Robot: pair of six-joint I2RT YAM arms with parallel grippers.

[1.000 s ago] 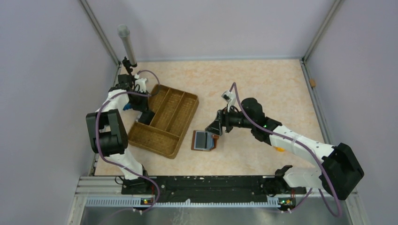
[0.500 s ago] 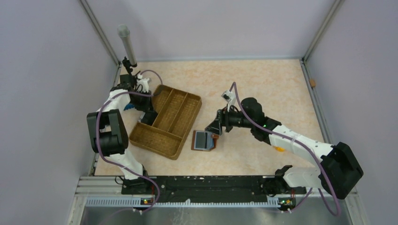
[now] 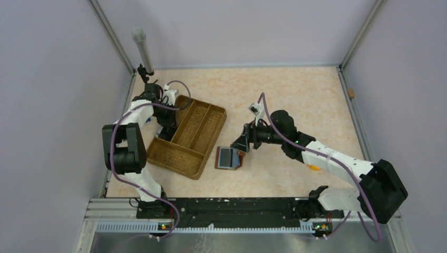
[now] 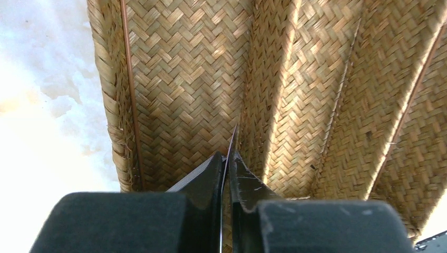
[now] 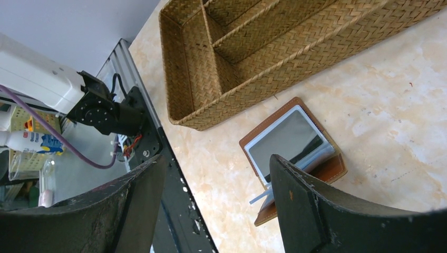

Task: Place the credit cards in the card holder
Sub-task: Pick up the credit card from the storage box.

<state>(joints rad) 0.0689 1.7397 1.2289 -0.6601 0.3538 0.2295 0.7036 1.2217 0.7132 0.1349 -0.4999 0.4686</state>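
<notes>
One thin credit card is pinched by just its edge in the left gripper over the tray and could slip and fall in, while the card holder lies by the wide-open right gripper.

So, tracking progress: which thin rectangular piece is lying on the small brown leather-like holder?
The glossy bluish-grey plastic sleeve, flat on that holder; a card is pinched edge-on in the left gripper over the woven tray.
</notes>
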